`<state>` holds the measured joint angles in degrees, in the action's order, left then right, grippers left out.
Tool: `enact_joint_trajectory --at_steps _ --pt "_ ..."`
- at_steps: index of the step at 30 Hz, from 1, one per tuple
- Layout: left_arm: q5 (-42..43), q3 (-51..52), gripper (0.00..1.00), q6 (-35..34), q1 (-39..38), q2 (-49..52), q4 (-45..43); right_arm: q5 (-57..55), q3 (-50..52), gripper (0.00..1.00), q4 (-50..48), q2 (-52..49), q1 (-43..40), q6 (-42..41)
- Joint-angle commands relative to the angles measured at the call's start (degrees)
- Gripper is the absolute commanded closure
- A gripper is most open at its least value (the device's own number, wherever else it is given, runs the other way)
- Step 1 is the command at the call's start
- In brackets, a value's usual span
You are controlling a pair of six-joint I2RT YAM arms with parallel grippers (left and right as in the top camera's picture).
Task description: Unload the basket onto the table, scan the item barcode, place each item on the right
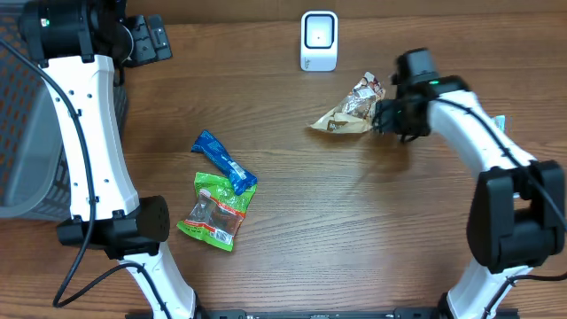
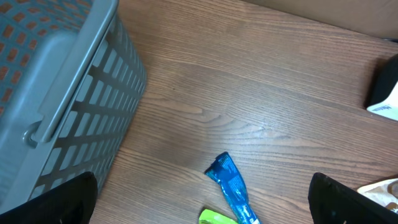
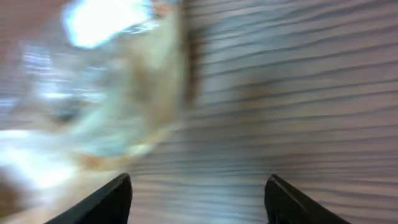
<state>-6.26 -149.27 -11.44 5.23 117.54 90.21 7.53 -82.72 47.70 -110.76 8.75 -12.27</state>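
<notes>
Right fingers [image 3: 112,202] stand apart by a blurred wrapper [image 3: 106,93] — sharp only overhead, near the scanner [image 1: 319,40] — left fingers [image 2: 56,202] spread wide.

White shells with chunky black joints on both. Left arm [image 1: 93,142] has black cables dangling around 7 o'clock, right arm [image 1: 461,120] shows a tiny green light. Left end effector [image 2: 202,202] is plain black.

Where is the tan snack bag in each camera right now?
Overhead: the tan snack bag lies right of centre, below the white scanner, at the tip of the right pincer.
Left wrist: the bag is probably the pale sliver at the bottom right edge.
Right wrist: the bag is a blur filling the upper left.
Shared landmark: the wooden table, in all three.
</notes>
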Motion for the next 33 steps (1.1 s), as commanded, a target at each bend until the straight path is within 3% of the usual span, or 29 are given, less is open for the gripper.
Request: enact_joint_trajectory --at_steps 1,2,5,7,8,10,15,23,26,30,33 --pt "-0.3 -0.6 0.00 0.7 -0.4 -1.4 -0.1 20.8 -1.3 0.30 -0.7 3.1 0.6 -13.7" --pt "-0.3 -0.6 0.00 0.7 -0.4 -1.4 -0.1 19.4 -0.6 0.23 -1.3 3.1 1.3 -20.7" --pt "-0.3 -0.6 0.01 0.7 -0.4 -1.4 -0.1 16.9 1.5 0.12 -4.9 3.1 2.6 -30.2" --pt "-0.3 -0.6 0.00 0.7 -0.4 -1.4 -0.1 11.3 5.0 0.00 -10.3 3.1 4.1 -40.4" --pt "-0.3 -0.6 0.00 0.7 -0.4 -1.4 -0.1 8.9 8.2 0.00 -15.5 3.0 5.0 -46.1" --pt "-0.3 -0.6 0.00 0.7 -0.4 -1.4 -0.1 9.0 11.3 0.00 -20.5 3.0 5.3 -49.7" --pt "-0.3 -0.6 0.00 0.7 -0.4 -1.4 -0.1 4.8 16.5 0.03 -25.6 3.0 5.4 -52.5" --pt "-0.3 -0.6 0.00 0.7 -0.4 -1.4 -0.1 -3.0 18.2 0.31 -28.1 3.0 4.7 -47.6" --pt "-0.3 -0.6 0.00 0.7 -0.4 -1.4 -0.1 -3.0 18.2 0.47 -31.7 3.0 4.2 -42.6" --pt "-0.3 -0.6 0.00 0.7 -0.4 -1.4 -0.1 -1.6 17.7 0.83 -35.8 3.0 2.8 -30.7" --pt "-0.3 -0.6 0.00 0.7 -0.4 -1.4 -0.1 2.7 15.8 0.91 -34.0 3.0 1.6 -19.7"
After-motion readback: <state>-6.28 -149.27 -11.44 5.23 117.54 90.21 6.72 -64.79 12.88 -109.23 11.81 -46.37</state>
